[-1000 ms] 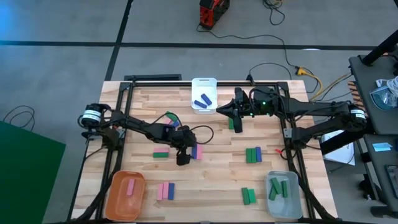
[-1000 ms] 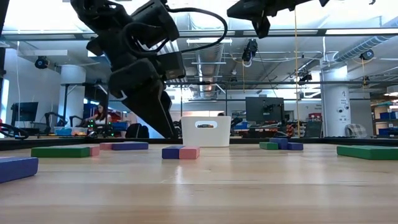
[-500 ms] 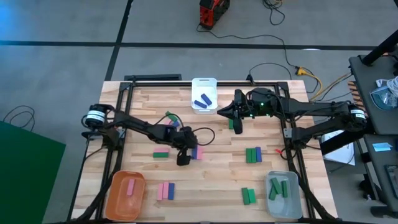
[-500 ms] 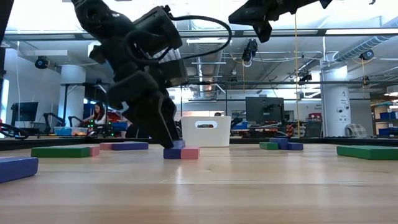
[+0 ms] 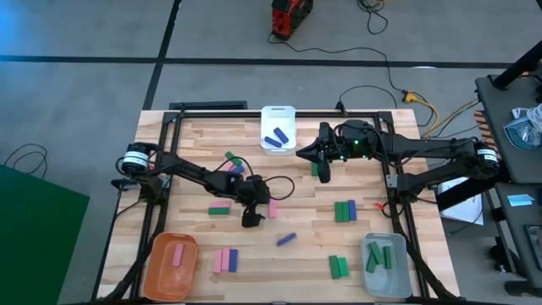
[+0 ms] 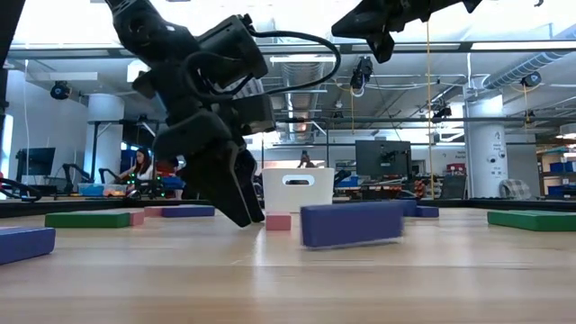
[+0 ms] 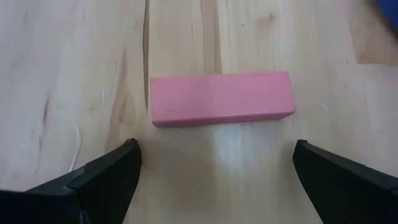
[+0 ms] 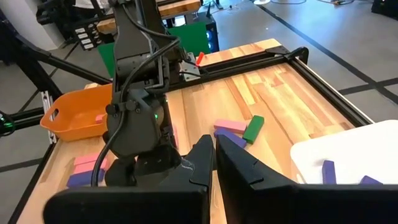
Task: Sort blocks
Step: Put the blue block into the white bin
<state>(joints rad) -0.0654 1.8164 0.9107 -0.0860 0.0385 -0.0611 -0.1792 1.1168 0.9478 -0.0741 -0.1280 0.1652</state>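
The left gripper (image 5: 251,219) is hanging wide open over a pink block (image 7: 221,98) at the table's middle. The right gripper (image 5: 302,151) is waiting pinched shut near the white bin (image 5: 278,129), which is holding blue blocks (image 5: 275,137). The orange bin (image 5: 171,263) is holding one pink block (image 5: 179,253), and the grey bin (image 5: 384,266) is holding green blocks (image 5: 378,257).

In the low view the left gripper (image 6: 241,211) hid part of the pink block (image 6: 278,221) — only its end showed. A dark blue block (image 6: 22,243) was cut off by the picture's left edge, a green block (image 6: 533,220) by the right — their lengths could not be told.
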